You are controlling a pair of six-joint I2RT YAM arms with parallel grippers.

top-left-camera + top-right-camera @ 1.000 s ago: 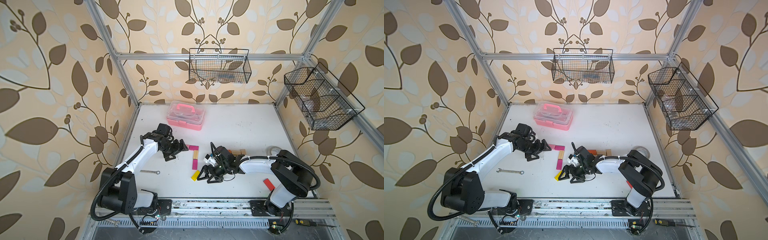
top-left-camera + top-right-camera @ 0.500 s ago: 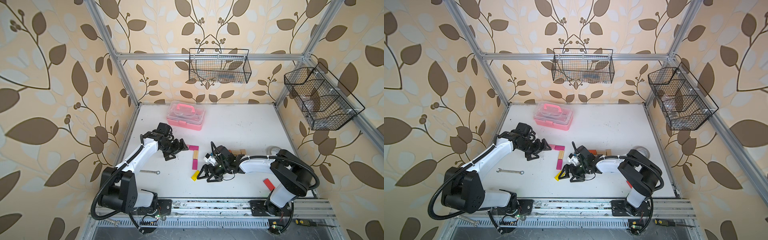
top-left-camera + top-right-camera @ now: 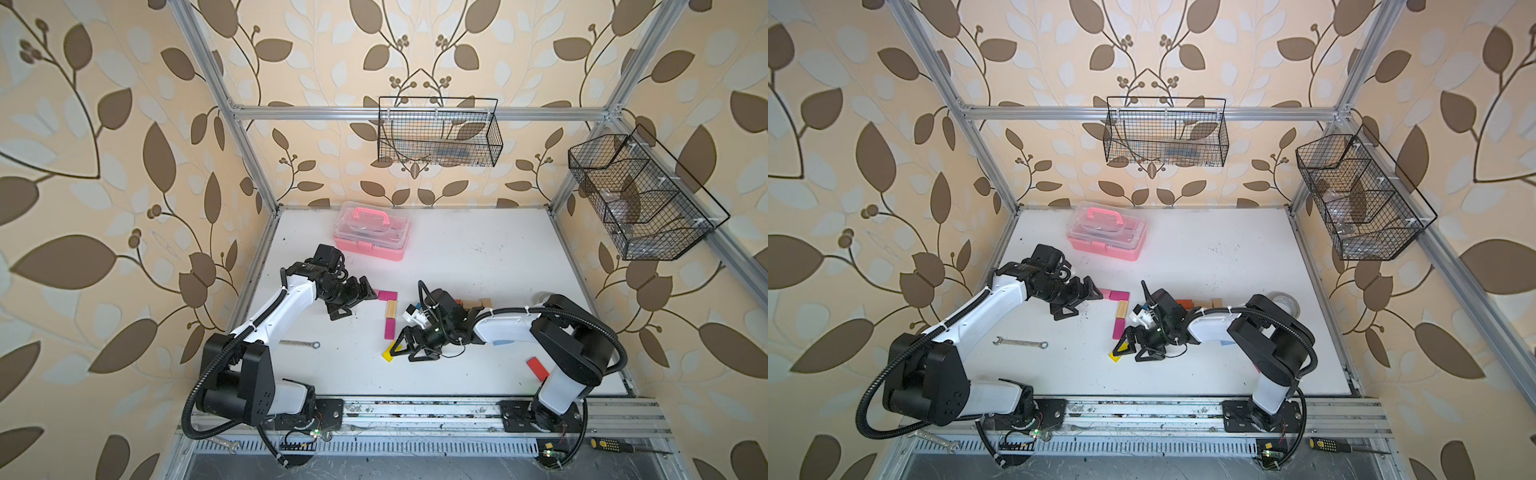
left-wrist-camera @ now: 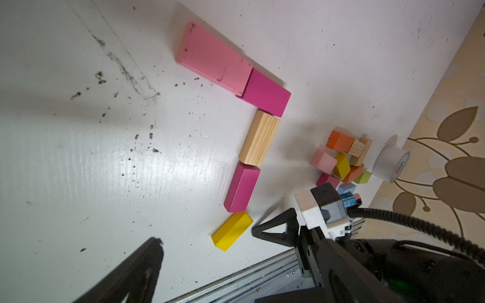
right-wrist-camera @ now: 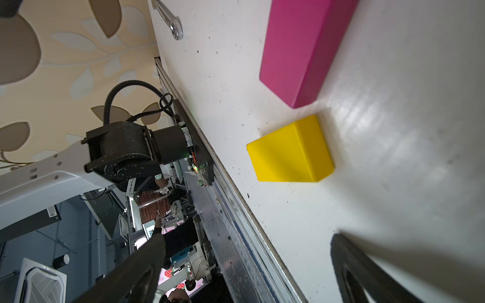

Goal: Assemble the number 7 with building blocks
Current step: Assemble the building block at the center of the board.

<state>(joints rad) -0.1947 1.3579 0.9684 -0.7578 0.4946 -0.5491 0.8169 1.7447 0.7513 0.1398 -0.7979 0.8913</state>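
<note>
Looking down at the white tabletop (image 3: 478, 257), I see a wrench (image 3: 297, 343) lying flat at its lower left in both top views. Just right of that, the left tool (image 3: 355, 303) is held raised, its fingers spread wide with nothing between them, near the left end of the figure. Behind it, toward the upper left of the tabletop, stands the pink case (image 3: 372, 230).

At the centre lies the number 7 (image 4: 262, 118). A pink block (image 4: 214, 59) and a magenta block (image 4: 265, 93) touch end to end as the bar. From its right end a wood block (image 4: 259, 137), a second magenta block (image 4: 241, 187) and a yellow block (image 4: 232, 230) run toward the front edge. The yellow block is skewed off the line of the stem.

The right tool (image 3: 409, 353) is spread wide too and empty, with the yellow block just beside one fingertip. Further right, loose blocks (image 4: 341, 157) are heaped together with a tape roll (image 3: 1285, 301) beside them. A red block (image 3: 537, 368) lies alone at the lower right.
</note>
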